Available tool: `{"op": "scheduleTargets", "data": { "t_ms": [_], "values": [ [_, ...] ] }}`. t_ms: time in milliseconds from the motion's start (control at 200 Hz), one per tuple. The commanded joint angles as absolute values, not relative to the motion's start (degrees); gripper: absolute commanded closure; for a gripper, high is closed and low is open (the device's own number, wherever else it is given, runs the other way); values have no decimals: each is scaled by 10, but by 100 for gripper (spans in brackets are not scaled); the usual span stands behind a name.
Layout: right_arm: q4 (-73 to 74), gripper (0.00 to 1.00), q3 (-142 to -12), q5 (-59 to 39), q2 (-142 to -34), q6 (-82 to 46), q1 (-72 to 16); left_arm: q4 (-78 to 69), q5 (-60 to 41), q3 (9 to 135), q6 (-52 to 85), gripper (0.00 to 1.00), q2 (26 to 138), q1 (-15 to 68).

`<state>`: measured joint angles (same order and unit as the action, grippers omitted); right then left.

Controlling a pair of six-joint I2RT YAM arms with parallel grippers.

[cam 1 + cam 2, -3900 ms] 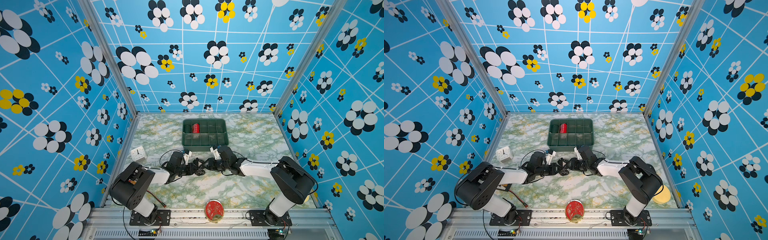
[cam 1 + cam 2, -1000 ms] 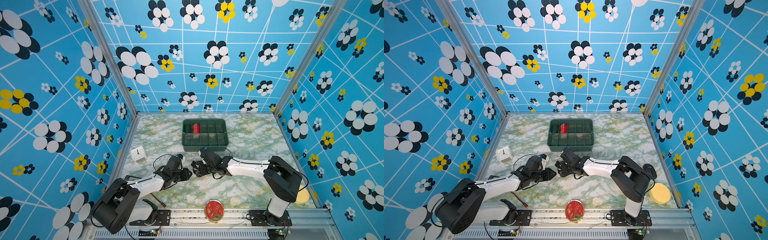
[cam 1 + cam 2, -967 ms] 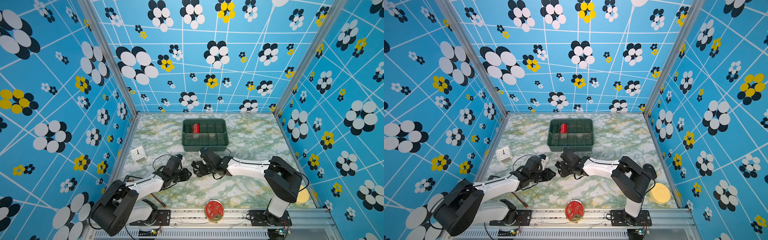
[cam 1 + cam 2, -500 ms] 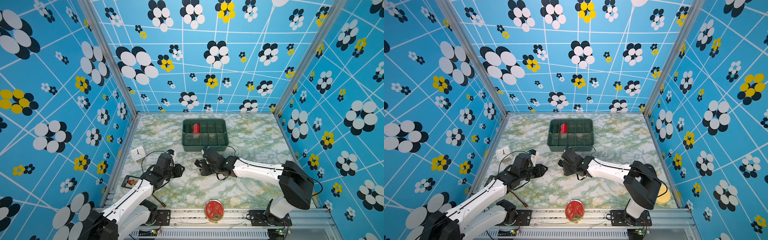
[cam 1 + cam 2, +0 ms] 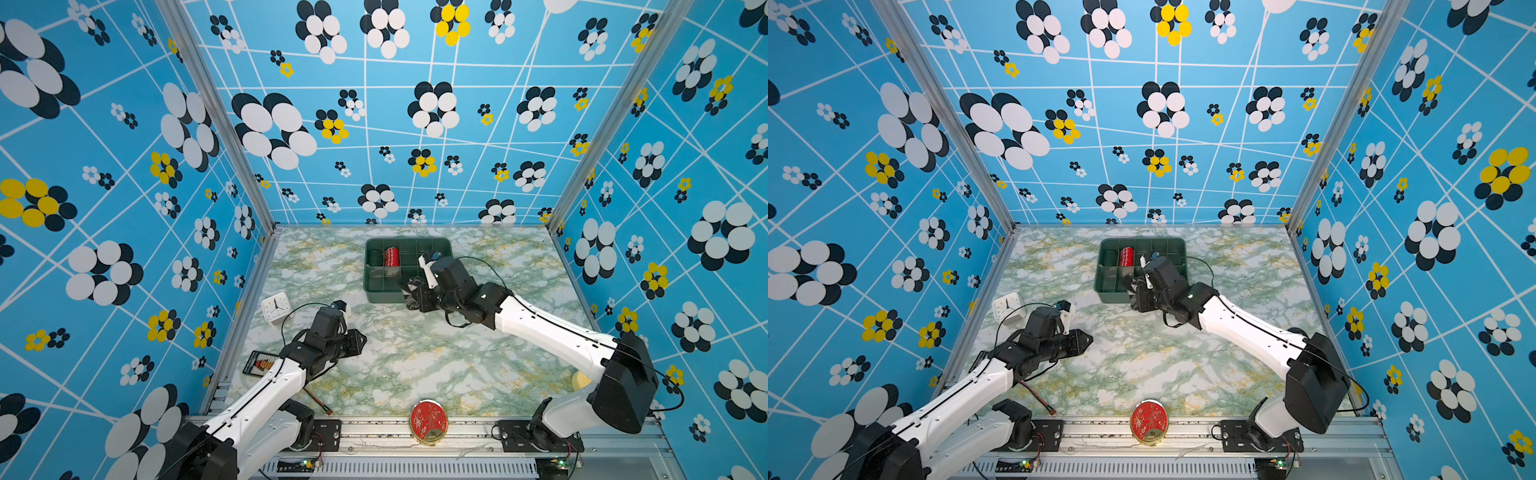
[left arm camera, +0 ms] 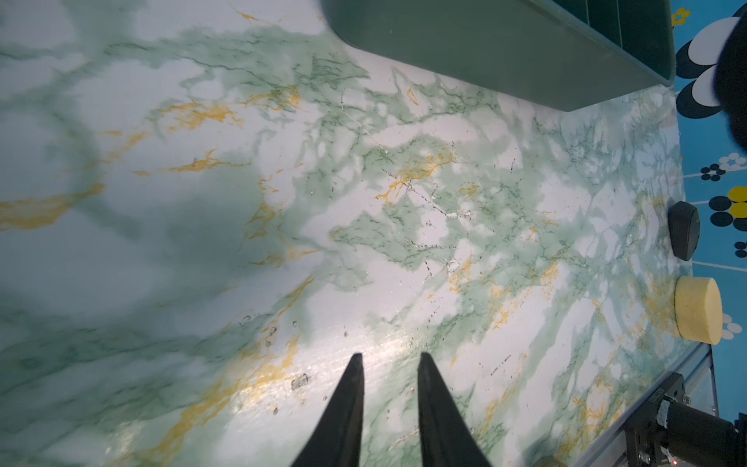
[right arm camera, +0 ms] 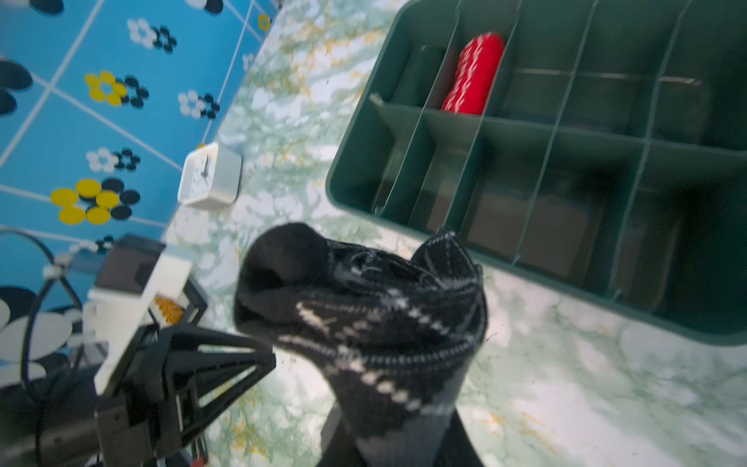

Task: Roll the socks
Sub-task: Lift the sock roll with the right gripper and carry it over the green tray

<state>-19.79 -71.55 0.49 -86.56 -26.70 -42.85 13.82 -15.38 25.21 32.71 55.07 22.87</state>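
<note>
The socks [image 7: 364, 315] are a black bundle with a grey and white diamond pattern, rolled up. My right gripper [image 7: 396, 428] is shut on them from above, and its fingertips are hidden under the fabric. In both top views the socks [image 5: 412, 291] [image 5: 1136, 293] hang just at the front wall of the green tray [image 5: 374, 297]. My left gripper [image 5: 360, 343] [image 5: 1087, 340] hovers low over the marble table, well to the left of the socks. Its fingers [image 6: 351, 388] stand a little apart with nothing between them; the gripper [image 6: 388, 358] is open.
The green tray [image 7: 566, 279] has divided compartments; a red roll [image 7: 473, 72] and a dark green roll [image 5: 375, 257] sit in its far left cells. A white clock [image 5: 275, 307], a card [image 5: 259, 363], a red-tipped stick [image 5: 318, 401], a red tin [image 5: 429, 419] and a yellow disc [image 6: 697, 309] lie around.
My right gripper has carried the socks back from the middle of the table to the tray's front wall. The left gripper has drawn away from the socks to the left.
</note>
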Motion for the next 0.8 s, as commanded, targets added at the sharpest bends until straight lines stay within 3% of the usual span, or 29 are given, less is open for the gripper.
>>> {"op": "scheduleTargets", "data": {
  "t_ms": [0,450,795],
  "values": [
    [-216,100,-755,-47,-884,-249,-393,147,-162,267,310,74,556,223],
    [-227,100,-906,-125,-1011,-257,-291,141,-172,276,305,74,573,217],
    [-236,100,-1068,-179,-1153,-284,-281,134,-186,285,296,74,597,202]
  ]
}}
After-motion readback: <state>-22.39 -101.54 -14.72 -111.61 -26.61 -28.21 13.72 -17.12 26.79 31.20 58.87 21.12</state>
